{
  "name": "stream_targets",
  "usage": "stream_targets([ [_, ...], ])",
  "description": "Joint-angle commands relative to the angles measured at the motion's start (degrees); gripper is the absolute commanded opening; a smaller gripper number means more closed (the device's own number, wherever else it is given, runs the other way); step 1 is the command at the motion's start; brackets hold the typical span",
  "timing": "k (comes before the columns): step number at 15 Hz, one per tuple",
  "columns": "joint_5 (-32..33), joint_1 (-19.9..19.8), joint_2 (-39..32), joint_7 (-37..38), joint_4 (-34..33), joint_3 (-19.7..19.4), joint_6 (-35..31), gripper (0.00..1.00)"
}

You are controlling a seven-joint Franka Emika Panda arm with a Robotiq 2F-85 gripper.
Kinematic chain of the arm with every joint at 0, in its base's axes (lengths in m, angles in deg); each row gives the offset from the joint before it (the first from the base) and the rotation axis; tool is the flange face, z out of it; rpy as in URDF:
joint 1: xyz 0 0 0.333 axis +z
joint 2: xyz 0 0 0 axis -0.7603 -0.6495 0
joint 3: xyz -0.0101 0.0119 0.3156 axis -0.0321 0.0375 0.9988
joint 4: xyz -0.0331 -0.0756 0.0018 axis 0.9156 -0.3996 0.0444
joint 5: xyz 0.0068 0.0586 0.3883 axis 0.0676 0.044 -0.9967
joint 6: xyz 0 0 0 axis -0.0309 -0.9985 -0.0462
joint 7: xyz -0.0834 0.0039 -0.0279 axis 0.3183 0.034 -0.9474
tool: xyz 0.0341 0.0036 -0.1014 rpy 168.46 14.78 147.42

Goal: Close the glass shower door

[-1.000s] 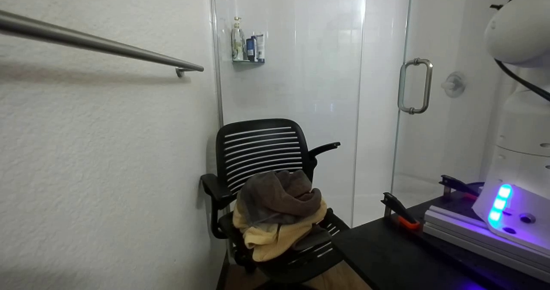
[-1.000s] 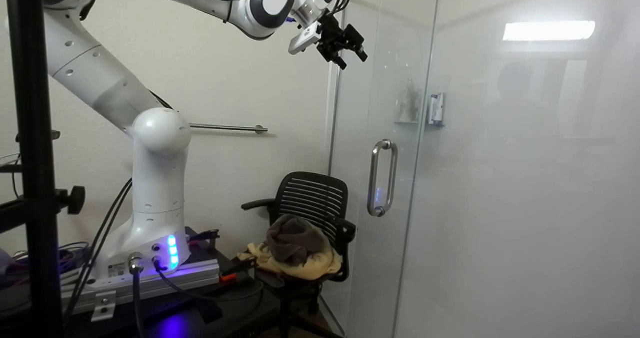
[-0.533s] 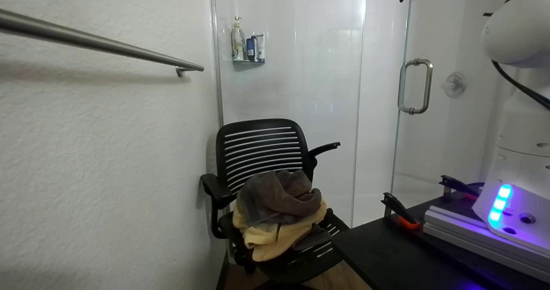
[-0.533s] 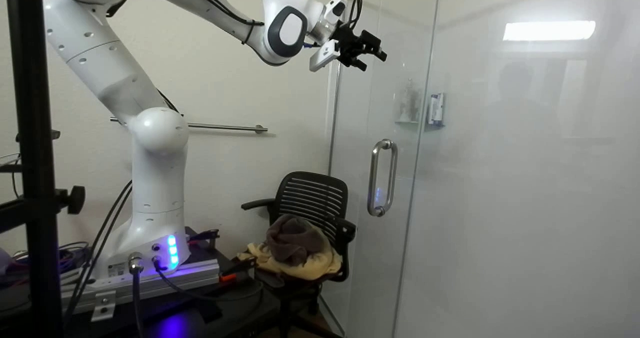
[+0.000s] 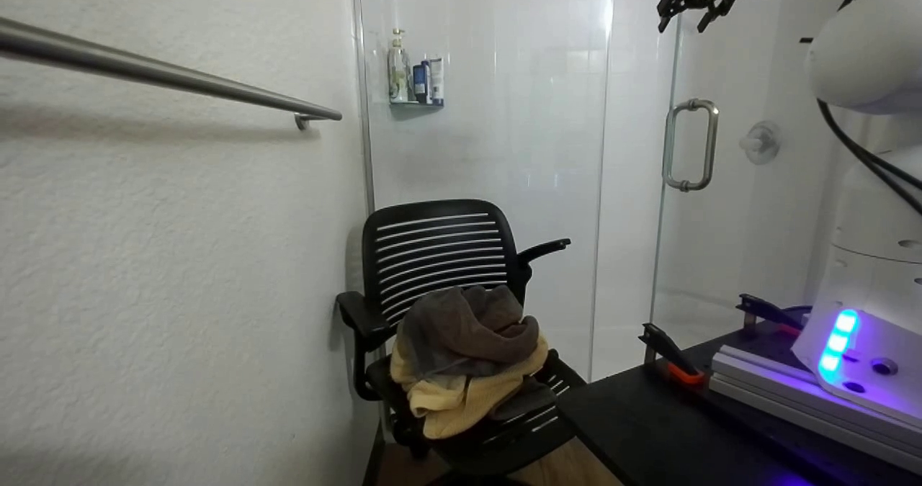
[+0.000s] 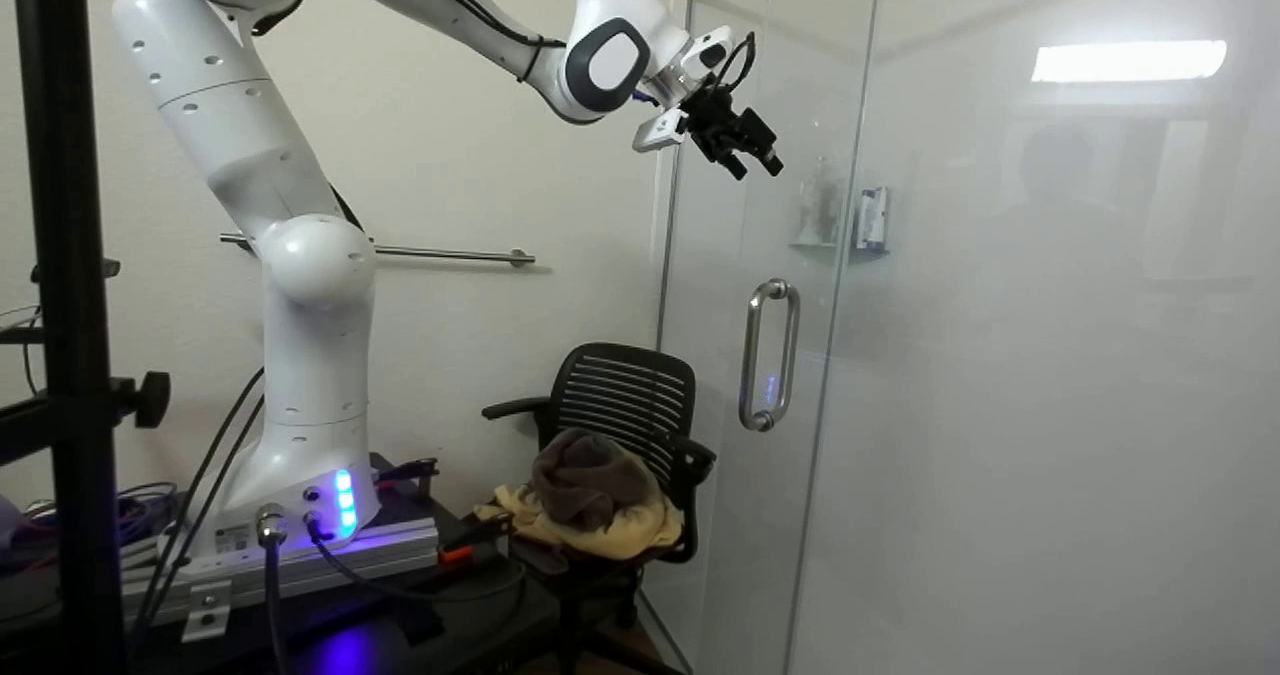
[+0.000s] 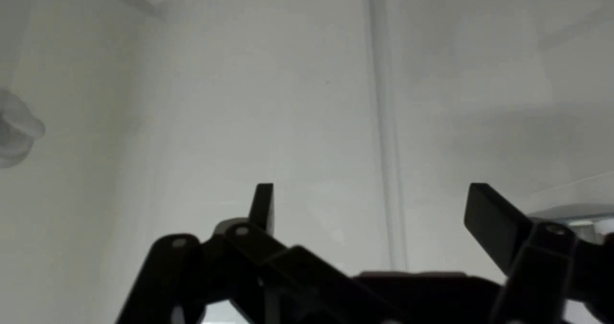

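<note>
Your arm (image 6: 318, 260) leans back from the glass at its lower part, then it reaches forward from high; the forearm (image 6: 440, 13) slopes down and the gripper (image 6: 756, 169) points obliquely downward, higher than the handle (image 6: 750, 357). Your fingers (image 7: 496, 228) are spread wide. The door (image 6: 1010, 405) stands ajar near them; whether they touch it, I cannot tell.
</note>
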Motion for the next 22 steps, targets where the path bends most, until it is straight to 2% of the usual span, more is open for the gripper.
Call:
stream_targets([
  [1,-5.88,3.79,-1.54,0.93,-6.93,0.99,15.26,1.0],
  [2,-7.0,4.27,-1.97,1.09,-8.55,1.22,18.95,1.0],
  [4,-6.34,3.15,-3.1,2.98,-10.3,2.7,18.79,1.0],
  [7,-4.62,0.81,-4.35,7.16,-10.2,3.73,10.26,1.0],
  [12,-7.44,2.52,-4.42,6.27,-7.87,1.52,-4.75,1.0],
  [14,-7.49,2.71,-3.78,6.01,-5.86,1.74,-10.13,1.0],
  [15,-5.9,0.7,-3.39,7.59,-4.88,3.16,-10.44,1.0],
  [17,-0.62,-3.04,0.74,9.61,-0.88,6.06,-4.5,1.0],
  [19,5.87,-9.17,4.65,12.42,1.99,10.23,-4.27,1.0],
  [22,8.64,-13.0,10.4,12.7,4.73,12.44,-2.0,1.0],
])
